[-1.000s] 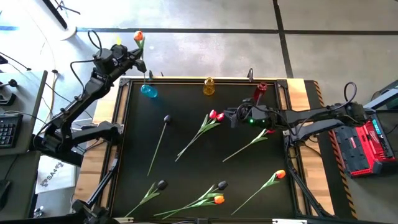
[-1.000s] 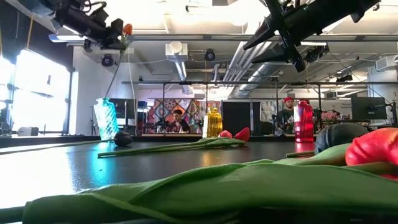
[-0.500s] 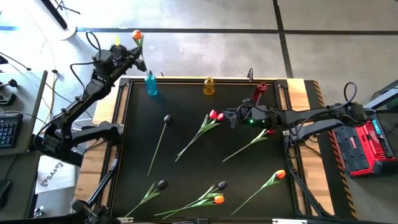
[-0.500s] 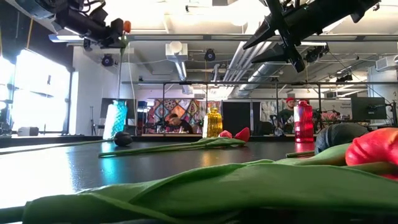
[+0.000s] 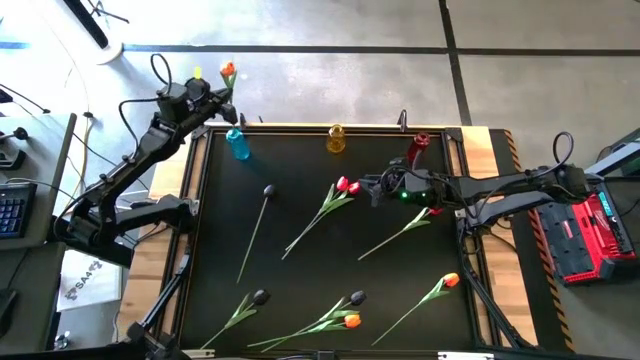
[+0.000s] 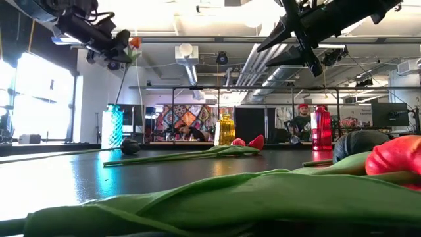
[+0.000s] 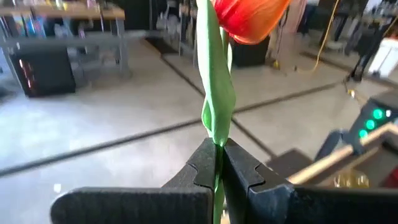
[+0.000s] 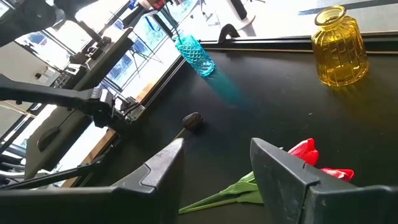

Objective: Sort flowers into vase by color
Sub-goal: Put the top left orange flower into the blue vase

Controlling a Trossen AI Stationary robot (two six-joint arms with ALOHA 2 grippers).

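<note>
My left gripper (image 5: 221, 92) is past the table's far left corner, shut on an orange tulip (image 5: 228, 70) above the blue vase (image 5: 237, 143). In the low view the stem (image 6: 122, 82) slants down from the gripper (image 6: 125, 51) to the vase's mouth (image 6: 116, 105). My right gripper (image 5: 368, 188) hovers open beside two red tulip heads (image 8: 314, 155) lying mid-table. A yellow vase (image 5: 335, 138) and a red vase (image 5: 418, 148) stand along the far edge. Black (image 5: 268, 190), red and orange (image 5: 451, 281) tulips lie flat on the mat. My left gripper pinches the orange tulip's green stem and leaf just below the head (image 7: 216, 134) between its two fingertips (image 7: 204, 163). The fingers lie across the stem, roughly level, coming from the table's left. The head (image 7: 249, 18) stands above them, and the stem hangs slanting to the blue vase's mouth.
Near the front edge lie two black tulips (image 5: 260, 297) (image 5: 357, 298) and an orange one (image 5: 350, 321). Another red tulip (image 5: 432, 211) lies under my right arm. A raised rim (image 5: 300, 127) frames the black mat. Leaves fill the low view's foreground (image 6: 263, 197).
The blue vase tipped toward the table's right half a second ago and has now swung back upright at its former spot. My left gripper, still shut on the orange tulip, has come down and slightly toward the near edge. The right arm has kept still.
</note>
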